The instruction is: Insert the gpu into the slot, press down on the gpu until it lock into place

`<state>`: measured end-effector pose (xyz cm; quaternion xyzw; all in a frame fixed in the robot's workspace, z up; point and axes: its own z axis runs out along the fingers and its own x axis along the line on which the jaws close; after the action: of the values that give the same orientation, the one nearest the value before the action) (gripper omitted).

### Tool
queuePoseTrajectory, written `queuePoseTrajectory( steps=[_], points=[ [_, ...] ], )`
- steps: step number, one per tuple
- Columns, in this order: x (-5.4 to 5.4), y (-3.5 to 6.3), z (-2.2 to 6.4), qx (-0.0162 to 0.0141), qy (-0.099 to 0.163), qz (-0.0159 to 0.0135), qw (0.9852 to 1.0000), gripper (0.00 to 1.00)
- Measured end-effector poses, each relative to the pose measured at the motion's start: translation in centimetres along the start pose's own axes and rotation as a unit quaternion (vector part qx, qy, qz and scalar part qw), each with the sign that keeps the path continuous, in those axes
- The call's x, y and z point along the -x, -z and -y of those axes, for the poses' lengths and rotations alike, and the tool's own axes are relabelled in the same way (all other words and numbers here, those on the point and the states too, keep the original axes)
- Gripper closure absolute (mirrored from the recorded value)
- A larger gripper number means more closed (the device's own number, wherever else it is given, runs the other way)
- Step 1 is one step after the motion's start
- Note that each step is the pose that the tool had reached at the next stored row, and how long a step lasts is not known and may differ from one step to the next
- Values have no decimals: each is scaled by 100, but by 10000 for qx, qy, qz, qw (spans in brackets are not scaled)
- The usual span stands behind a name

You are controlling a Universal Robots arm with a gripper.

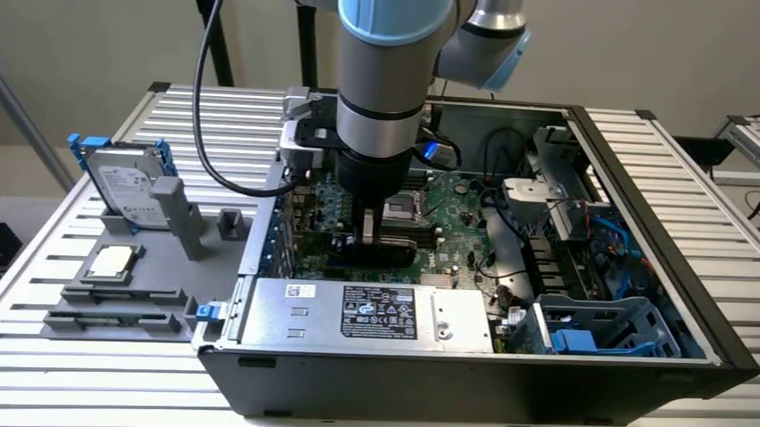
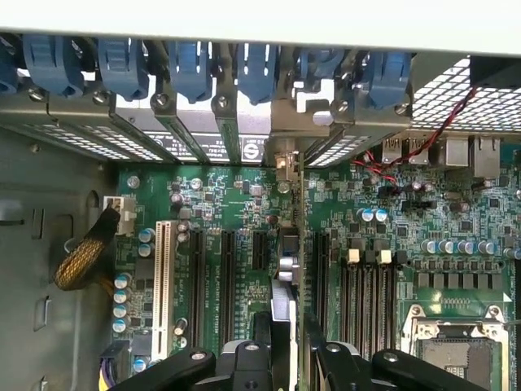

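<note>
My tool (image 2: 285, 346) pinches the gpu (image 2: 286, 269) edge-on above the motherboard (image 2: 391, 244), so I keep it upright, pressing straight down.

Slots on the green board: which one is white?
The white slot, standing between the black slots and the braided yellow cable; the other long slots are black.
</note>
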<state>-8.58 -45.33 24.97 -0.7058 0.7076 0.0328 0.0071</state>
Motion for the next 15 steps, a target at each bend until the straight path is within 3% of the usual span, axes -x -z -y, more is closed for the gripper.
queuePoseTrajectory(
  steps=[4,6,7,8,15],
  points=[
    [1,-7,1,-1,5,3,10000,74],
    [3,-17,5,-11,9,19,10000,73],
    [3,5,3,-5,8,9,10000,73],
    [3,37,1,-1,7,3,10000,67],
    [21,341,-11,6,6,4,10000,67]
  ],
)
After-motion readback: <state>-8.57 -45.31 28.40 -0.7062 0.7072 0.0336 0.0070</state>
